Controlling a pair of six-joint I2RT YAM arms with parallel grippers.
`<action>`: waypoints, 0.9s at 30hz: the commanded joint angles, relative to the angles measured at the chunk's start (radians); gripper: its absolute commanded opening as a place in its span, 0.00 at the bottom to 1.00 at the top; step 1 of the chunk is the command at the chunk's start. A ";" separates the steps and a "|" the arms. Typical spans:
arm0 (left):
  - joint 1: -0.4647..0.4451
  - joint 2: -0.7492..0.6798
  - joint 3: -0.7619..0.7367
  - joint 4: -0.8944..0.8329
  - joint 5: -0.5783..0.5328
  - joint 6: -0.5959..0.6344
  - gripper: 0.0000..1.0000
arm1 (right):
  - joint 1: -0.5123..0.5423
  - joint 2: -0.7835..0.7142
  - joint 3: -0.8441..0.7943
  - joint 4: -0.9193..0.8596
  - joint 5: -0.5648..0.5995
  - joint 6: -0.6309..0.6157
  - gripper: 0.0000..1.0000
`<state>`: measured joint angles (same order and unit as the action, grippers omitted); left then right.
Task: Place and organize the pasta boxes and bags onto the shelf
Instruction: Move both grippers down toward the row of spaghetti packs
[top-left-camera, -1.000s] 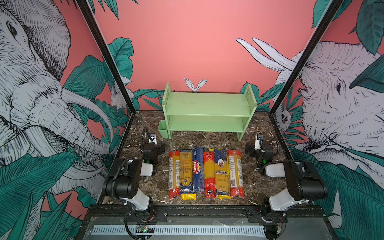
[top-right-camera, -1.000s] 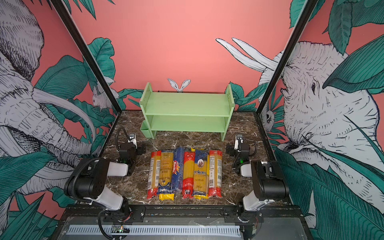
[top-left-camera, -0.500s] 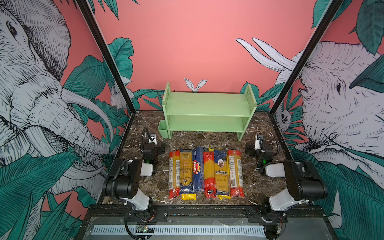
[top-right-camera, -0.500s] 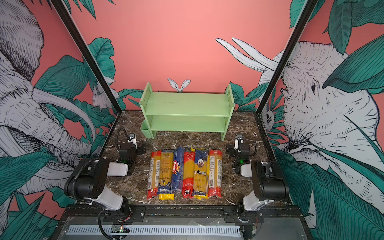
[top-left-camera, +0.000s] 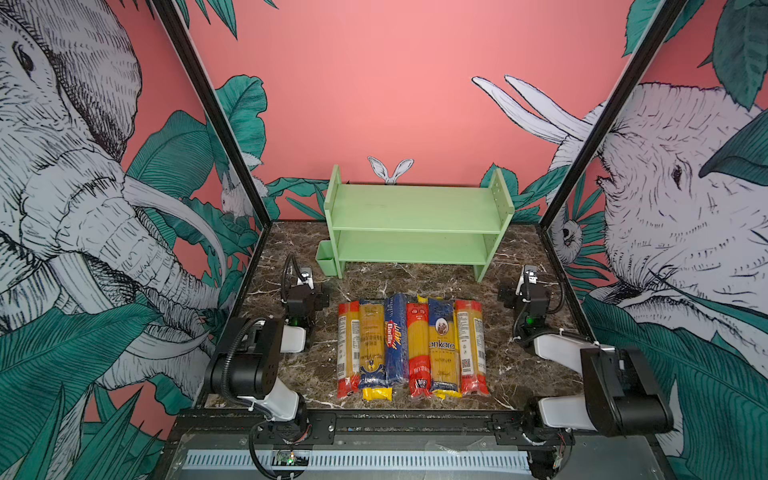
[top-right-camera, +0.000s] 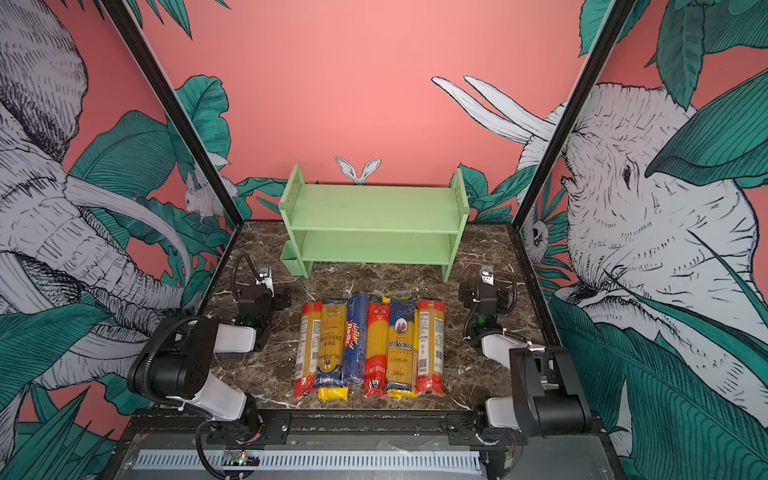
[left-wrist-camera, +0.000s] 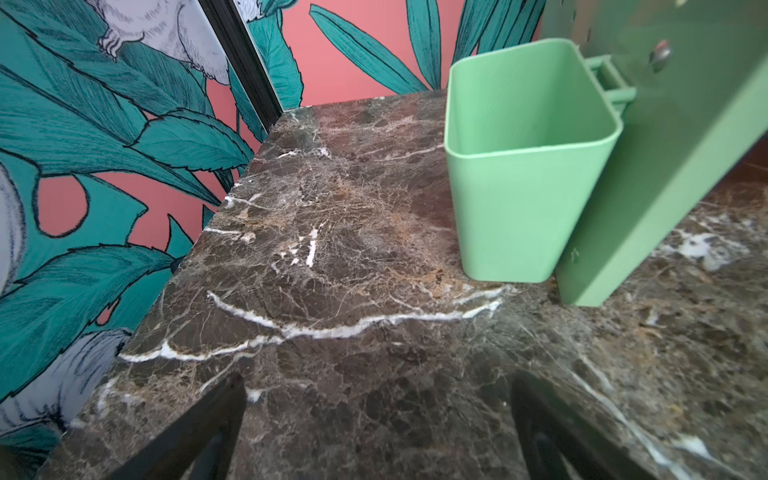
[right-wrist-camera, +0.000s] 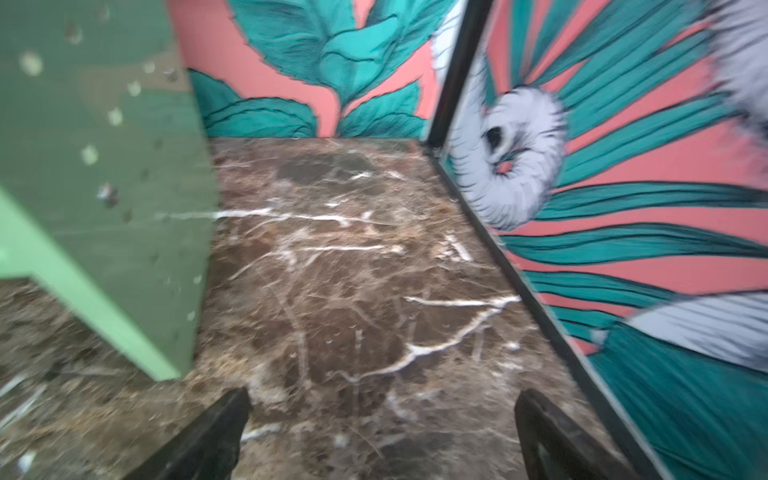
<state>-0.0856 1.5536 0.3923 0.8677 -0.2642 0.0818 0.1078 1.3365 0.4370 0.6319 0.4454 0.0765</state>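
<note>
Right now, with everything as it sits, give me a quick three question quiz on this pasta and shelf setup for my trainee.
1. True or false: one of the pasta packs already lies on the shelf.
2. In a top view, the Barilla pack lies: A) at the row's end, B) third from the left, C) crosswise over the others.
3. Fill in: the left gripper and right gripper both stand ____, holding nothing.
Key: 1 false; 2 B; 3 open.
</note>
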 joint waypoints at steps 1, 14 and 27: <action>-0.031 -0.064 0.047 -0.088 -0.090 0.020 0.99 | 0.033 -0.060 0.092 -0.201 0.329 0.127 0.99; -0.231 -0.429 0.147 -0.577 -0.152 -0.087 0.99 | 0.168 -0.263 0.338 -0.970 0.018 0.325 0.98; -0.533 -0.835 0.129 -1.114 -0.101 -0.401 0.98 | 0.639 -0.272 0.406 -1.338 -0.018 0.637 0.92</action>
<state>-0.5884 0.7834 0.5266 -0.0696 -0.4046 -0.2054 0.6598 1.0798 0.8364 -0.5911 0.4210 0.5896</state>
